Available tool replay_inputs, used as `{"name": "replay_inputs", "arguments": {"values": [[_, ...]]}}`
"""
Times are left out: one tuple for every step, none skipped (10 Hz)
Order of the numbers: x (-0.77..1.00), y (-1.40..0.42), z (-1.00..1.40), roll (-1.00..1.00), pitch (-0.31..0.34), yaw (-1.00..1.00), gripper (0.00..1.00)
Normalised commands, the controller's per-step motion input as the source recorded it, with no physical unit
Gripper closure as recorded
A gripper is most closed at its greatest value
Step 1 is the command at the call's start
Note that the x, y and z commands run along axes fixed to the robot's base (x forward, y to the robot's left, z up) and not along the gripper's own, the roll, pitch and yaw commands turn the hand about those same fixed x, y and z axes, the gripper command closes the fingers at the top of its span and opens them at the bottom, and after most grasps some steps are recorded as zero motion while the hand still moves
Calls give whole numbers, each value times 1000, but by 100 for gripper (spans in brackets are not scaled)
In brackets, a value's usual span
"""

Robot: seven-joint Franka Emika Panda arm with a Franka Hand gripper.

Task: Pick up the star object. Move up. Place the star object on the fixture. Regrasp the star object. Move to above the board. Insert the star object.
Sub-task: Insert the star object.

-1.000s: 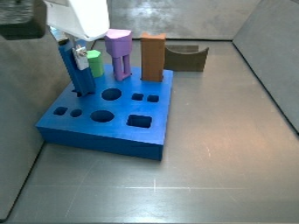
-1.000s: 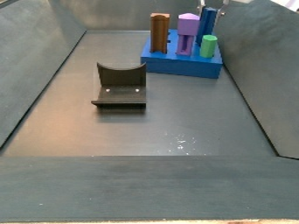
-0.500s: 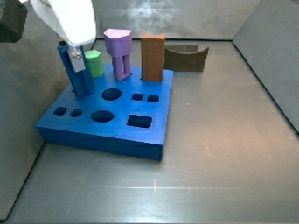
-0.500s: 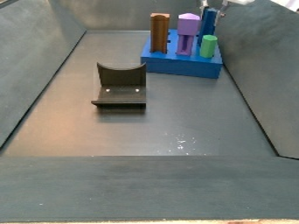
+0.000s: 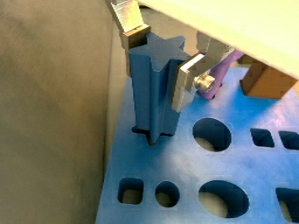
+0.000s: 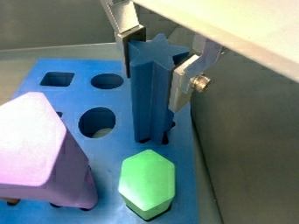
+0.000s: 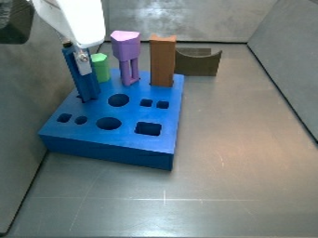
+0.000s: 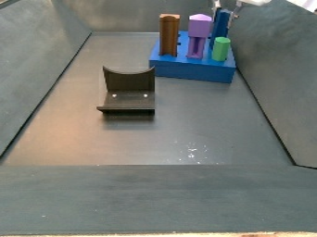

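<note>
Grey surface (image 7: 236, 177) unchanged; at upper left, end effector (image 6: 156, 54) has stopped descending, fingers (image 5: 187, 77) flanking the star object (image 6: 149, 87) seated in the board (image 7: 114, 125), contact unclear.

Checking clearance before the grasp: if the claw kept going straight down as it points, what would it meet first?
Probably the board: the claw already straddles the star object, which stands in the board.

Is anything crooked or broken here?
Nothing stands out. The star object stands upright in the board, with the gripper around its top. The other pegs stand straight too.
</note>
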Motion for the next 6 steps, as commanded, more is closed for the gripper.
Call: {"name": "replay_inputs", "arguments": {"values": [[0, 0, -111, 63, -27, 531, 100], [0, -23, -140, 41, -26, 469, 100], [-43, 0, -211, 40, 0, 226, 100], [-46, 0, -166, 0, 10, 0, 100], [-80, 0, -100, -33, 0, -186, 100], [-63, 0, -174, -43, 34, -394, 100]]}}
